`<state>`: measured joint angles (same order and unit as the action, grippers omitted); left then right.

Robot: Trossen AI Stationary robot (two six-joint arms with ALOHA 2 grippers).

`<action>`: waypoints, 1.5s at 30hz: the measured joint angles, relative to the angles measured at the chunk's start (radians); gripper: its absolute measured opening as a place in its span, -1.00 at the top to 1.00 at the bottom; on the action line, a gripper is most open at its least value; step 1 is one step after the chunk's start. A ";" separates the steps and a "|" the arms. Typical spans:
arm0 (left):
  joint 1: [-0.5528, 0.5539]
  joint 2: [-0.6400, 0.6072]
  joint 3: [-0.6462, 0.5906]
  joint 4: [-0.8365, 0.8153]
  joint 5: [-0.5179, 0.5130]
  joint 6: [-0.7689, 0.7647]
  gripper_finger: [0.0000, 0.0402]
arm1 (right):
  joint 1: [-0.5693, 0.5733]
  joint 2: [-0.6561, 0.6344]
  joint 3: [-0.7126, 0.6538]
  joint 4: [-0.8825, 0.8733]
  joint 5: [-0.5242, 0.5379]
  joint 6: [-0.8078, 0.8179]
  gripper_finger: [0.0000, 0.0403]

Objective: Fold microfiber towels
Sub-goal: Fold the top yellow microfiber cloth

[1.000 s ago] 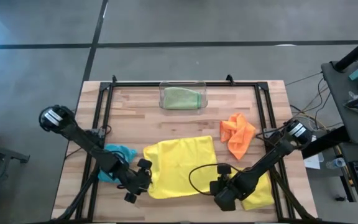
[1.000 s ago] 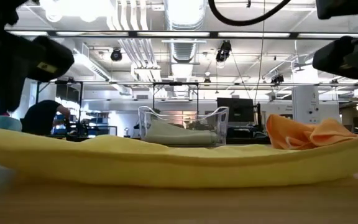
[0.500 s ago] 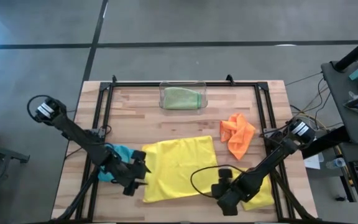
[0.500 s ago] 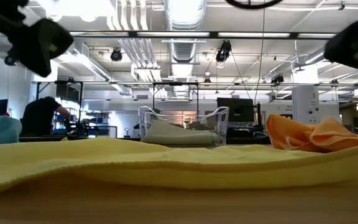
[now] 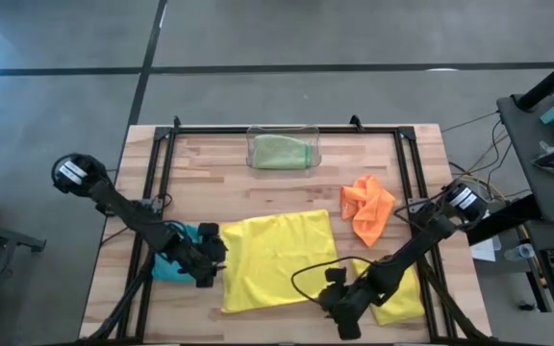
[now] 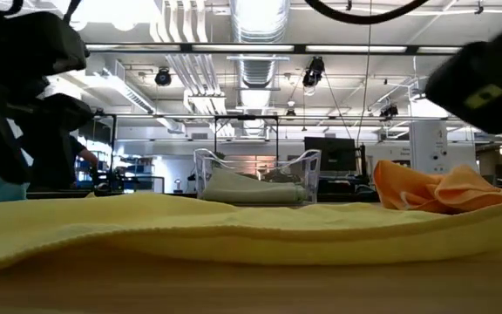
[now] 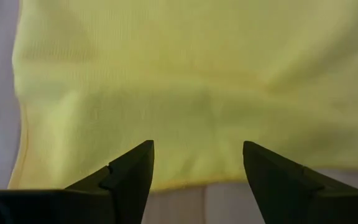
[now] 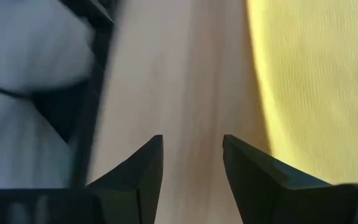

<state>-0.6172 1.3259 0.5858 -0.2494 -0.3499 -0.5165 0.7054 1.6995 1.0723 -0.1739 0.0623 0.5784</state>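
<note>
Overhead, we see both arms low at the near edge of the wooden table (image 5: 287,197). Our left gripper (image 5: 214,258) sits at the left edge of the big yellow towel (image 5: 277,258), which lies spread flat in the middle near part of the table. Through the left wrist camera our two fingers (image 7: 126,177) stand apart with nothing between them, the yellow cloth lying just ahead of the tips. Our right gripper (image 5: 338,294) is near the front edge, between the big yellow towel and a second yellow towel (image 5: 402,293) that is partly covered by the right arm. In the right wrist view those fingers (image 8: 143,171) are also parted and grip nothing; bare wood shows in the gap and yellow cloth lies off to one side.

A light blue towel (image 5: 176,252) is bunched under the left arm, just beside the spread yellow one. An orange towel (image 5: 367,206) lies crumpled toward the right side, well apart from both grippers. A pale green towel (image 5: 281,152) rests inside the clear plastic bin (image 5: 316,144) at the far edge. From table height, the yellow cloth fills the foreground, and a person (image 6: 57,164) shows in the room behind
</note>
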 joint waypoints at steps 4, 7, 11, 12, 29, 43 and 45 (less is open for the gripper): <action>0.007 -0.003 0.007 0.080 -0.010 0.057 -0.15 | -0.024 -0.061 -0.065 0.146 0.009 -0.096 0.29; 0.011 -0.003 0.010 0.108 -0.030 0.105 -0.15 | -0.048 -0.113 -0.123 0.155 0.137 -0.141 0.34; 0.024 -0.003 0.006 0.112 -0.035 0.104 -0.15 | -0.081 -0.168 -0.204 0.163 0.323 -0.156 0.38; 0.025 -0.004 0.001 0.114 -0.036 0.098 -0.15 | -0.092 -0.175 -0.225 0.166 0.335 -0.151 0.39; 0.028 -0.004 -0.034 0.111 -0.108 0.026 -0.15 | -0.195 -0.173 -0.337 0.128 0.338 0.038 0.60; 0.028 -0.004 -0.029 0.116 -0.109 0.029 -0.15 | -0.196 -0.173 -0.298 0.127 0.339 0.003 0.62; 0.028 -0.004 -0.029 0.116 -0.109 0.028 -0.15 | -0.196 -0.173 -0.294 0.127 0.339 0.004 0.63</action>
<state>-0.5888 1.3216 0.5571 -0.1329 -0.4591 -0.4881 0.5098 1.5261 0.7784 -0.0467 0.4011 0.5827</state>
